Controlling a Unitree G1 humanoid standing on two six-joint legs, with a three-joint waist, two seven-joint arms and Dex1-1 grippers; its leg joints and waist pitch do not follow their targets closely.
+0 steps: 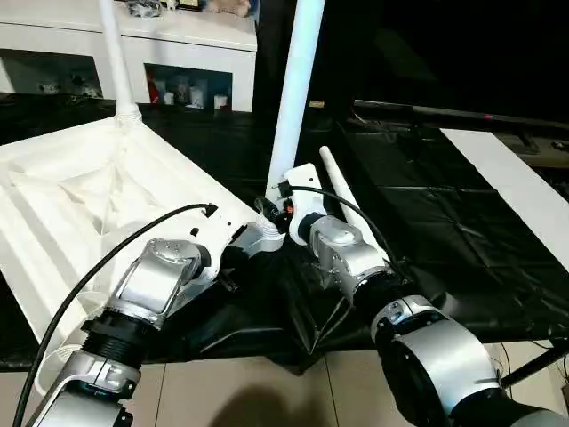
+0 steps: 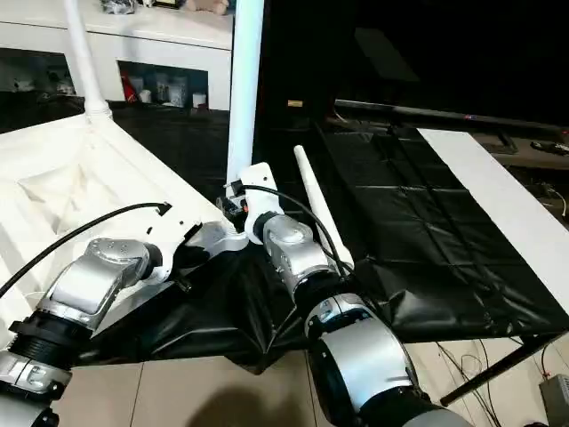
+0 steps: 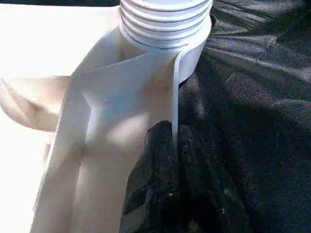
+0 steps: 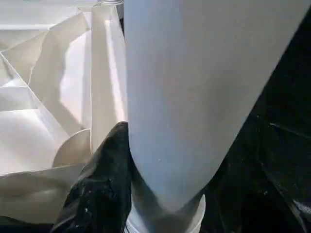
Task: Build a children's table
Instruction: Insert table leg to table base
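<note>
The white tabletop (image 1: pixel 80 205) lies upside down on a black sheet, ribbed underside up. One white leg (image 1: pixel 114 53) stands upright in its far corner socket. A second leg (image 1: pixel 295 98) stands in the near corner socket (image 3: pixel 165 24). A third leg (image 1: pixel 342 191) lies loose on the sheet just right of that corner. My left gripper (image 3: pixel 172 136) is shut on the tabletop's thin rim wall right beside the near socket. My right gripper (image 1: pixel 277 203) clasps the second leg (image 4: pixel 194 97) low down, one black finger (image 4: pixel 104 179) pressed to its side and the other hidden behind it.
A white cabinet (image 1: pixel 178 53) with small items on its shelves stands at the back. The black sheet (image 1: pixel 427 222) spreads to the right, where a long white board (image 1: pixel 507 178) lies. Tiled floor (image 1: pixel 249 391) shows at the front edge.
</note>
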